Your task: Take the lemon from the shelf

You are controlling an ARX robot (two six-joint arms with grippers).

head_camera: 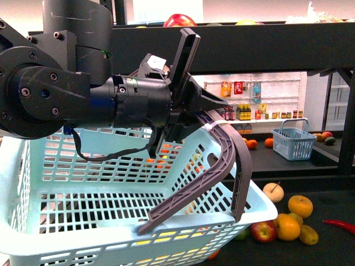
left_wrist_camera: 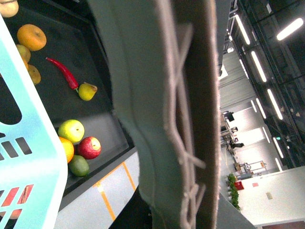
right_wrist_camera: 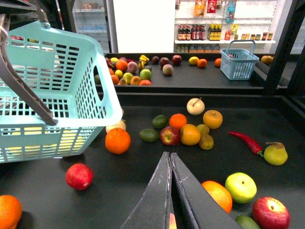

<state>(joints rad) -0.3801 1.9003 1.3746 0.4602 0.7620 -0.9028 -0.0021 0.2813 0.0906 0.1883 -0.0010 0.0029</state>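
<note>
Left tool (head_camera: 213, 119) clamped on basket handle (head_camera: 222, 160); right tool (right_wrist_camera: 170, 160) narrow, above open shelf (right_wrist_camera: 143, 191) tray.

Basket (head_camera: 50, 194) left of fruits (head_camera: 285, 224)

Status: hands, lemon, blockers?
Left hand shut on basket handle. Right hand shut. Likely lemon on far tray, untouched. Loose fruit between.
</note>
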